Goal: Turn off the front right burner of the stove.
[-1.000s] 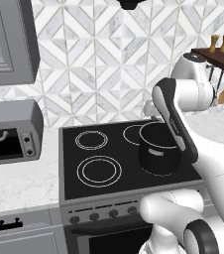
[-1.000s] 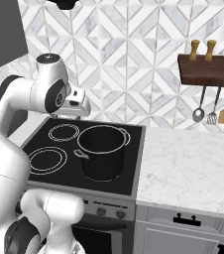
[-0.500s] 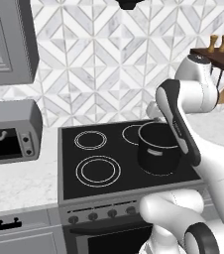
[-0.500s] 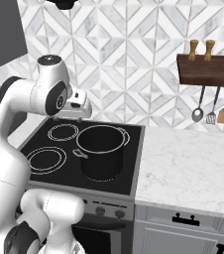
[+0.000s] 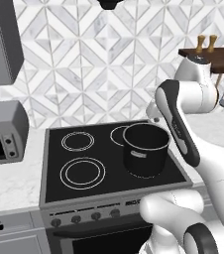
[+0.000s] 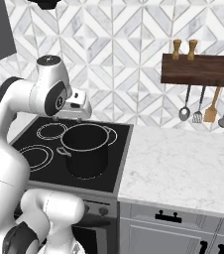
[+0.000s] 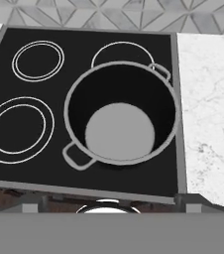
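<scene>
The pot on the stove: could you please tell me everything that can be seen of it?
The pot is a dark, deep, round stockpot with a paler rim and two small loop handles on opposite sides. It has no lid and looks empty, its flat grey bottom bare in the hand view. It stands upright on the front right ring of the stove, on the black glass cooktop, partly covering the back right ring in that view. Nothing but the cooktop touches it; the white arm passes beside it.
</scene>
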You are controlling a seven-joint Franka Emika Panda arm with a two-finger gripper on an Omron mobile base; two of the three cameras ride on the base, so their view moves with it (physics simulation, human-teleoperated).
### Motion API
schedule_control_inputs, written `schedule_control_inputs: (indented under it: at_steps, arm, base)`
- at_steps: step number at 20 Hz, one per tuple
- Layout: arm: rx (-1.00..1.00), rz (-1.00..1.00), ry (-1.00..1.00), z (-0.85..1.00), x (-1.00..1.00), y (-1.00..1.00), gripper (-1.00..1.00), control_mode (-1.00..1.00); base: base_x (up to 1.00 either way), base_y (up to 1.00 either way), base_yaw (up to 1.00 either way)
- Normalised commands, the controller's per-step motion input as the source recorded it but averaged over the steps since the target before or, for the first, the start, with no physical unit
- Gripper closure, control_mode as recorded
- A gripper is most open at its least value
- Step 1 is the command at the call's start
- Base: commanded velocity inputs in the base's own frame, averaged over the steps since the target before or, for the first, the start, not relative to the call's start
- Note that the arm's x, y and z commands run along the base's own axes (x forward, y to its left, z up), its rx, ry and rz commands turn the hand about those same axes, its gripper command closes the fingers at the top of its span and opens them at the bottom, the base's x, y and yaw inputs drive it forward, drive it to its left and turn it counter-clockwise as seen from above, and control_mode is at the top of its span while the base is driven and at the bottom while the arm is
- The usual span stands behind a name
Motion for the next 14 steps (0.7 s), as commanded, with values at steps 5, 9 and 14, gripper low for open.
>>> schedule_control_inputs:
  at_steps: [5, 9, 14]
  arm:
    - [0.00, 0.00, 0.00, 0.00, 0.00, 0.00, -1.00, 1.00]
    - [0.00, 0.00, 0.00, 0.00, 0.00, 0.00, -1.00, 1.00]
    - [0.00, 0.00, 0.00, 0.00, 0.00, 0.00, -1.00, 1.00]
  base:
    - [0.00, -0.47, 0.00]
    - [0.00, -0.43, 0.00]
    - [0.00, -0.32, 0.00]
